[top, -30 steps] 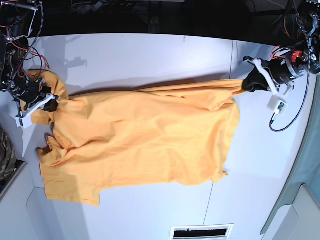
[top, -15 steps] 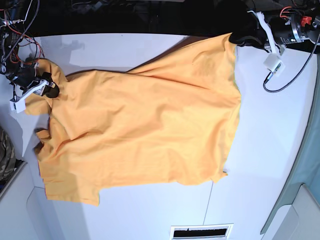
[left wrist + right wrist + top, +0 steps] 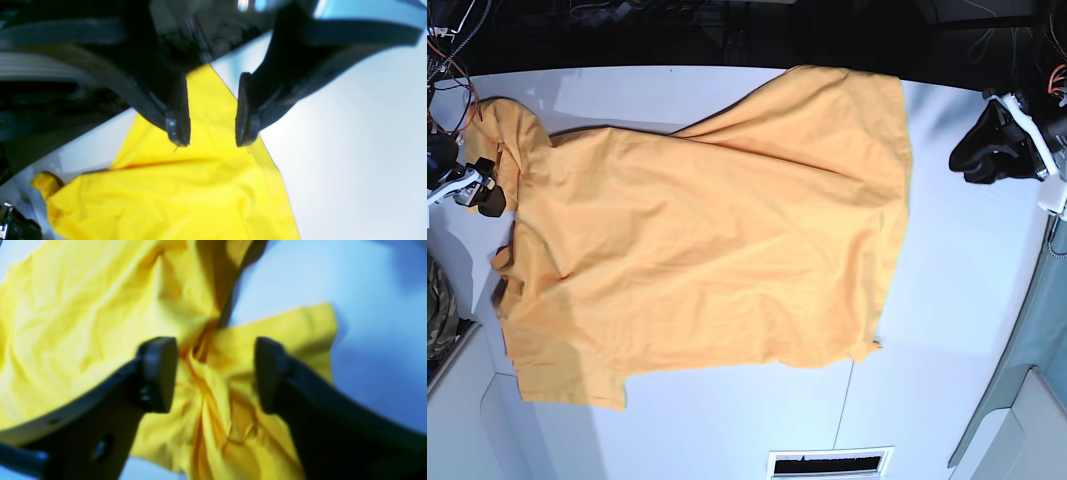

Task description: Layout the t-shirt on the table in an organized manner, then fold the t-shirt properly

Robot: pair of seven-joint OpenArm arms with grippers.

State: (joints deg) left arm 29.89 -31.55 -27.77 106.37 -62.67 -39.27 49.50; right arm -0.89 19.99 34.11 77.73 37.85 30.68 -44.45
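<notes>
A: Where's the t-shirt (image 3: pixel 717 250)?
B: Spread w/ wrinkles across the table (image 3: pixel 947 330), one corner up near the far edge
A: Grippers?
B: Left gripper (image 3: pixel 210 133) spread apart, nothing held, off to the side. Right gripper (image 3: pixel 215 373) also apart, over a bunched sleeve

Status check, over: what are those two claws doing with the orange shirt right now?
Left gripper open, right gripper open, neither holding cloth. T-shirt spread on table, wrinkled, one corner bunched. Nothing blocking it.
</notes>
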